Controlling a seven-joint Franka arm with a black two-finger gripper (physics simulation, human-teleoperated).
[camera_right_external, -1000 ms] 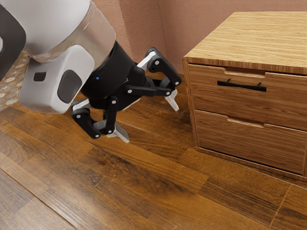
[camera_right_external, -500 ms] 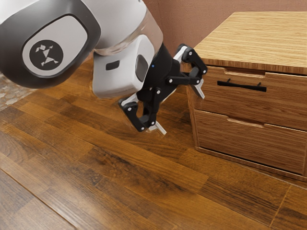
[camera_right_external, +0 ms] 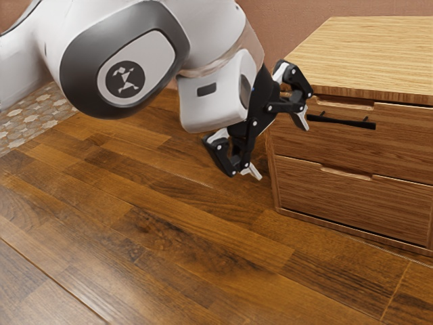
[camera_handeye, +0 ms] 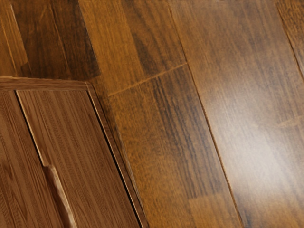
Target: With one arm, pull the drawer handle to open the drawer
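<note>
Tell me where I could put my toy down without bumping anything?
The cabinet's top is bare. So is the wide wooden floor in front of it. It is crowded at the cabinet's front corner, where the open gripper hangs beside the black handle.

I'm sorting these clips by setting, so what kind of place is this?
Likely a rendered home-style room: a dark wood-plank floor, a low two-drawer wooden cabinet against a plain reddish-brown wall, and a patch of patterned tile beside the planks.
</note>
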